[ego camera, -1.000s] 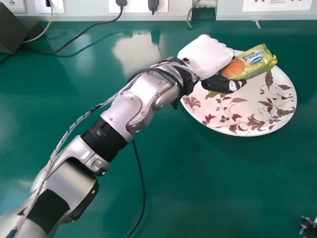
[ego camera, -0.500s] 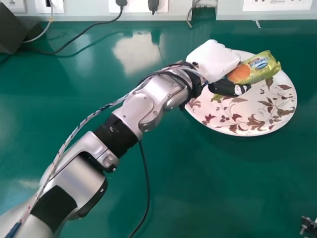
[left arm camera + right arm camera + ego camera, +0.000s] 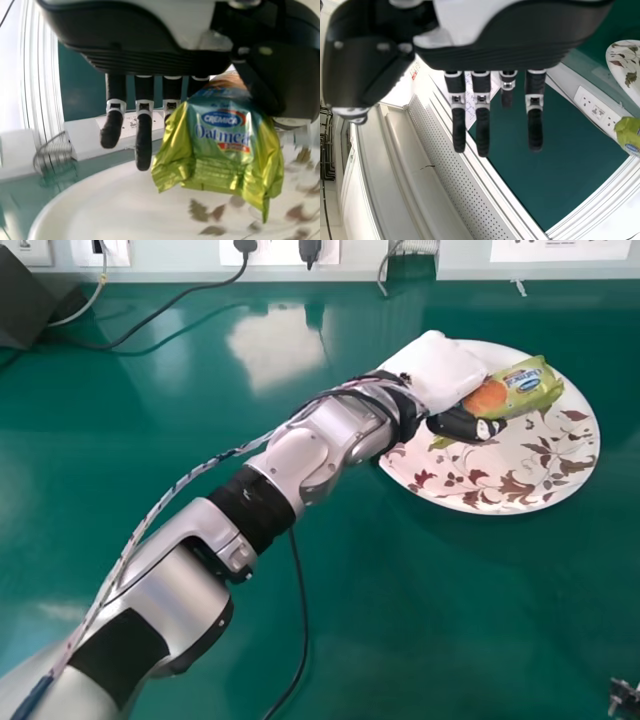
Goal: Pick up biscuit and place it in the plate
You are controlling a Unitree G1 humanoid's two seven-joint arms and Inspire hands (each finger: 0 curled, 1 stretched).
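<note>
The right hand [image 3: 490, 57] has its fingers straight. Off its side away from the thumb are part of 1 plate [image 3: 626, 67] on the green bench [image 3: 597, 37] and part of 1 biscuit [image 3: 627, 134], with sockets [image 3: 596, 111] showing between biscuit and fingers.

Table [image 3: 450, 620]: green, glossy top, pale glare noted toward 11 o'clock in the head view. Round white plate [image 3: 500, 508], brown leaf pattern, sits flat between 2 and 3 o'clock. Dark boxy object [image 3: 22, 302] stands at 10 o'clock; black cable [image 3: 110, 346] rests just beside it, toward 11.
</note>
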